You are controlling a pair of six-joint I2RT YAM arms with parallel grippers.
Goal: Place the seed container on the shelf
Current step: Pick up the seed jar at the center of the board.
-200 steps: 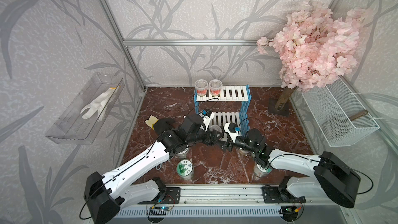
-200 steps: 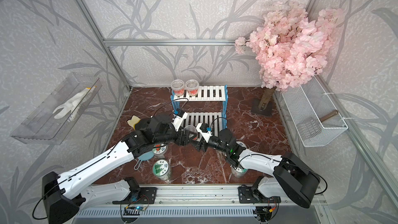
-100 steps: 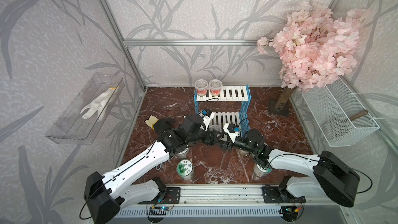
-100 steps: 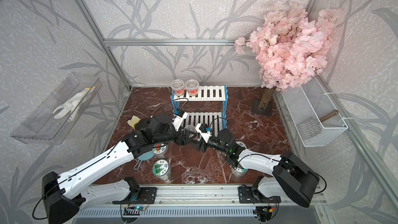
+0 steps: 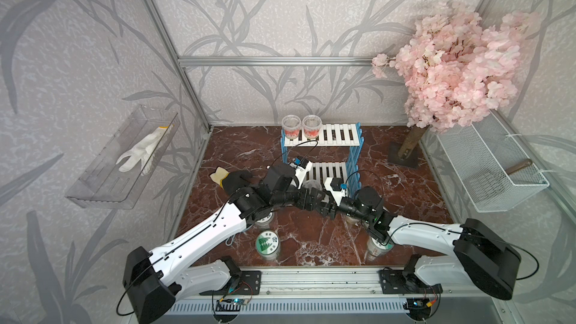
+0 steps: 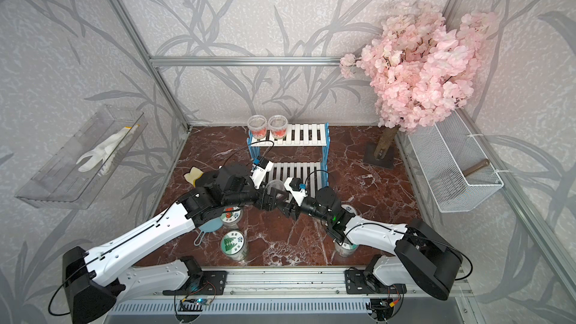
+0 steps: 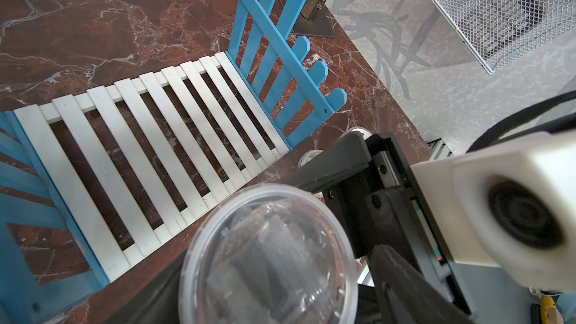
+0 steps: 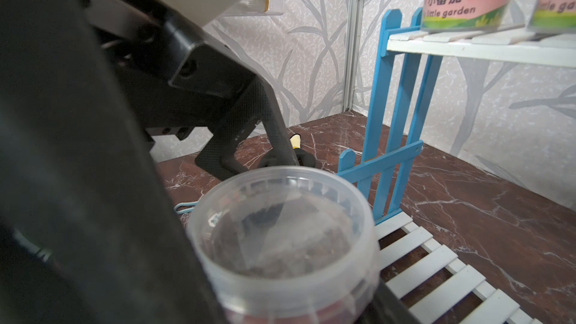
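the seed container (image 5: pixel 311 186) is a short round tub of clear plastic with a clear lid; it stands about upright, the lid faces up and the axis of its round body runs from bottom to top; in both wrist views the lid (image 7: pixel 268 257) turns toward the camera, and something dark lies inside under it; the tub is just in front of the front edge of the lower tier (image 5: pixel 330 171) of the shelf (image 5: pixel 339 134), toward the end on the left arm's side; in the right wrist view a blue side frame (image 8: pixel 396 95) of the shelf rises just behind the tub (image 8: pixel 280 238); if the tub rests on the floor (image 5: pixel 311 238) or hangs above it, i cannot tell.

the right gripper (image 5: pixel 321 201) pinches the tub; its dark jaws press on the wall from two opposite sides, and it reaches in from the right arm's side.

the left gripper (image 6: pixel 268 199) comes from the opposite side and meets the right one at the tub; its jaws are spread, and in the right wrist view they (image 8: pixel 258 165) stand apart at the far rim of the lid; if they touch the tub, i cannot tell.

two other tubs (image 5: pixel 301 126) with red labels stand upright, side by side, on the upper tier (image 8: pixel 467 46), at its end on the left arm's side; a black glove (image 5: pixel 237 179) lies on the floor near the left arm.
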